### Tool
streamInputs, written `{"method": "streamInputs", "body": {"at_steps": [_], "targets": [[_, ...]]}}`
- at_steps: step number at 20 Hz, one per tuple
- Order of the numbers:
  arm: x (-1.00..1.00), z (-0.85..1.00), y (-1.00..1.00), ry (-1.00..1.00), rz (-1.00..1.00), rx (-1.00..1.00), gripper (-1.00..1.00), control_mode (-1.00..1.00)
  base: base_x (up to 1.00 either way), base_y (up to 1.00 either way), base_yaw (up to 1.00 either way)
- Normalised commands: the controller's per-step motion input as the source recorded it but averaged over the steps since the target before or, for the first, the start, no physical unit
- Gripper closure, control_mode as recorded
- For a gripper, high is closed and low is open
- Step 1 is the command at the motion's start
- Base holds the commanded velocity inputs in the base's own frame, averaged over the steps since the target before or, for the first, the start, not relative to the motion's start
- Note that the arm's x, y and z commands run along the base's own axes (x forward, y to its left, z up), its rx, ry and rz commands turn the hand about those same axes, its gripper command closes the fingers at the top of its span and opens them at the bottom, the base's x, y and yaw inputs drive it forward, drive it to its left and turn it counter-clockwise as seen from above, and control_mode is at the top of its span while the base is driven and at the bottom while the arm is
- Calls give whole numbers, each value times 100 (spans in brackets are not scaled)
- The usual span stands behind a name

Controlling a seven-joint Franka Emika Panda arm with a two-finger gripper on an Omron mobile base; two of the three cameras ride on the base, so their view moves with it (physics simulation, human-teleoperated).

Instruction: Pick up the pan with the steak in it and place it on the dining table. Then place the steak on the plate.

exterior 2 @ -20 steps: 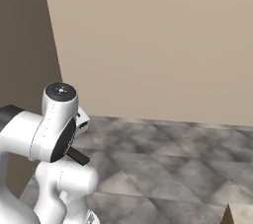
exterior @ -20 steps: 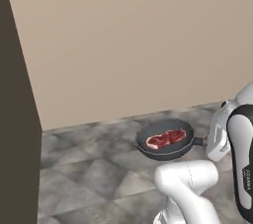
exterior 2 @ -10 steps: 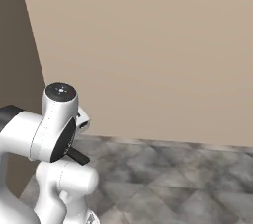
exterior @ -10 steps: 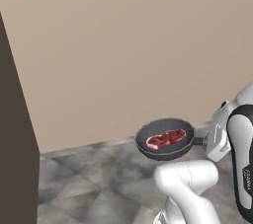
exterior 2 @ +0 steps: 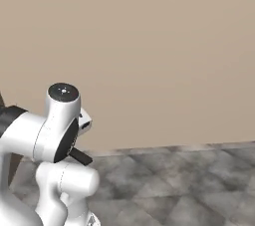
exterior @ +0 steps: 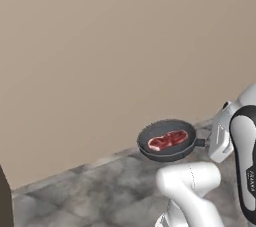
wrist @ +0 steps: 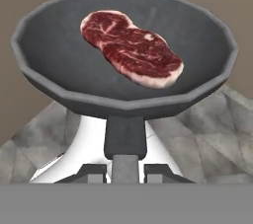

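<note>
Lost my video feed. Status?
Gripper shut on pan handle. Steak inside, pan held above floor. Bare wall ahead.

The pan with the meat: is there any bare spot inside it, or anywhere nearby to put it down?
Inside the pan, bare metal rings the steak, widest toward the handle and the hand view's left. The gripper holds that handle. No tabletop appears: just grey tiled floor below and a beige wall behind.
</note>
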Motion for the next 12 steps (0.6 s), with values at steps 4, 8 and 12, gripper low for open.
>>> {"method": "streamInputs", "body": {"at_steps": [4,8,12], "targets": [[0,0,0,0,0,0,100,100,0,0,-50],[0,0,0,0,0,0,100,100,0,0,-50],[0,0,0,0,0,0,100,100,0,0,-50]]}}
